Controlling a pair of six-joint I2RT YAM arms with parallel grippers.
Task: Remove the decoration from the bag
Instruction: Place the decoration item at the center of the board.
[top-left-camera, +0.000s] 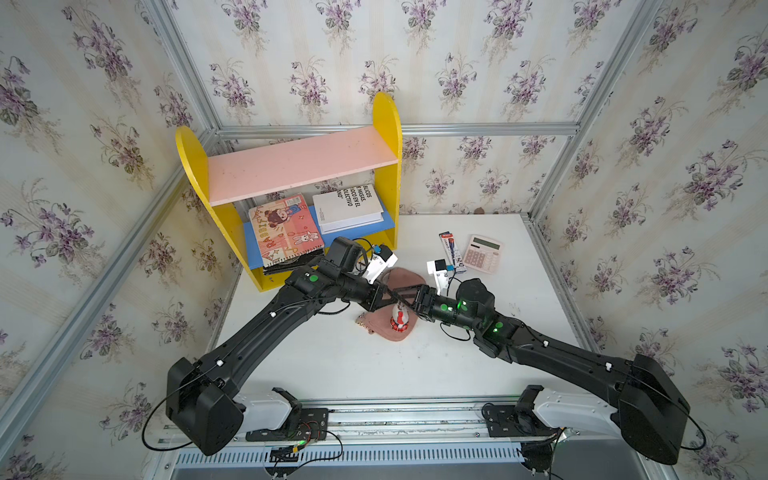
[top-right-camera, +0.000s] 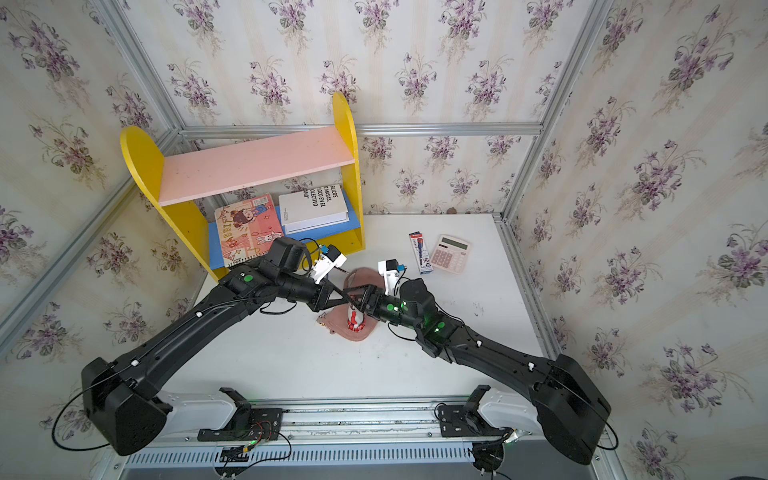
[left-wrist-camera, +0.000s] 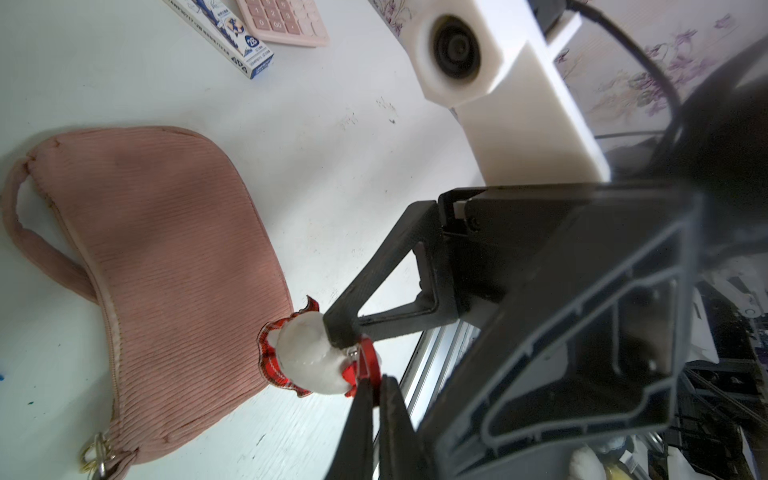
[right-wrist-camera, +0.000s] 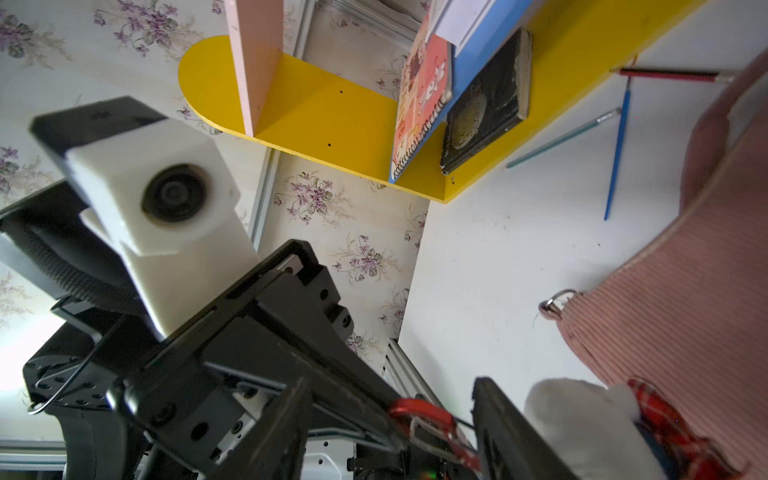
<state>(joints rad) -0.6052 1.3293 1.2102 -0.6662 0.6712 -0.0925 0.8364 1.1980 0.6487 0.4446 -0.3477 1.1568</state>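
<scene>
The pink bag (top-left-camera: 397, 334) lies flat in the middle of the white table. The decoration (top-left-camera: 400, 321), a white plush in red plaid, hangs above the bag and shows in both top views (top-right-camera: 354, 322). My left gripper (left-wrist-camera: 372, 388) is shut on the decoration's red clasp (left-wrist-camera: 369, 362). My right gripper (right-wrist-camera: 395, 419) faces it, open. The clasp (right-wrist-camera: 428, 419) and the left fingertips sit between its two fingers. One right finger presses against the plush (left-wrist-camera: 307, 357). A metal ring (right-wrist-camera: 557, 303) on the bag's end stands bare.
A yellow shelf (top-left-camera: 291, 174) with books stands at the back left. A pink calculator (top-left-camera: 482, 253) and a pen box (top-left-camera: 451, 249) lie at the back right. Loose pencils (right-wrist-camera: 619, 145) lie by the shelf's foot. Both arms cross high over the bag.
</scene>
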